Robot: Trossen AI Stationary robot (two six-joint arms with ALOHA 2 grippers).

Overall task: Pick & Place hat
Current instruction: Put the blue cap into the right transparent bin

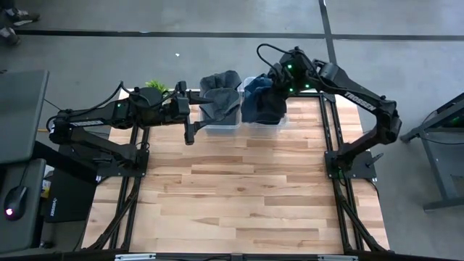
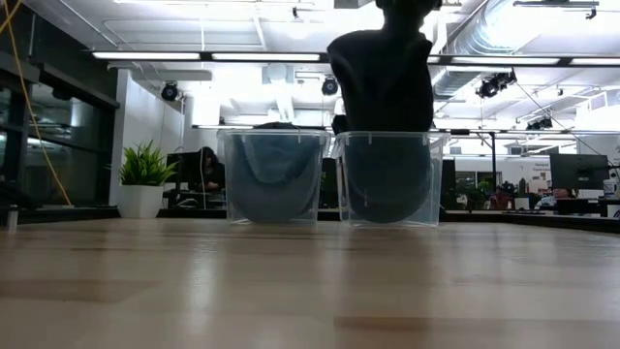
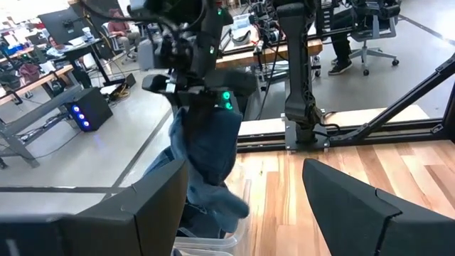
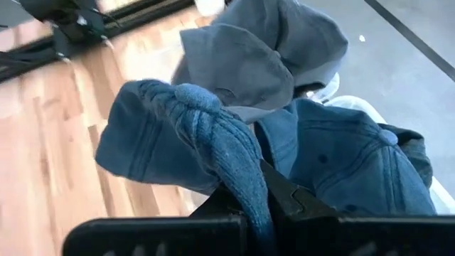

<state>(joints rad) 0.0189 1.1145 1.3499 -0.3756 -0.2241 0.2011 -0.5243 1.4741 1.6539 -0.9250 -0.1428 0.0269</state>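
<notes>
we see two bins (image 1: 221,125) side by side at table (image 1: 239,203) far edge | hats in both | right gripper (image 1: 274,81) holds hat (image 1: 262,101) above right bin (image 1: 264,127) | left gripper (image 1: 190,125) just left of left bin | plant (image 1: 156,85) behind it

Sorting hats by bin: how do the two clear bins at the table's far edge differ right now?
The left bin holds grey hats; the right bin holds blue ones. Above the right bin the right pincer is shut on a blue hat; the open left pincer sits beside the left bin, empty. Both bins are clear plastic, side by side.
</notes>
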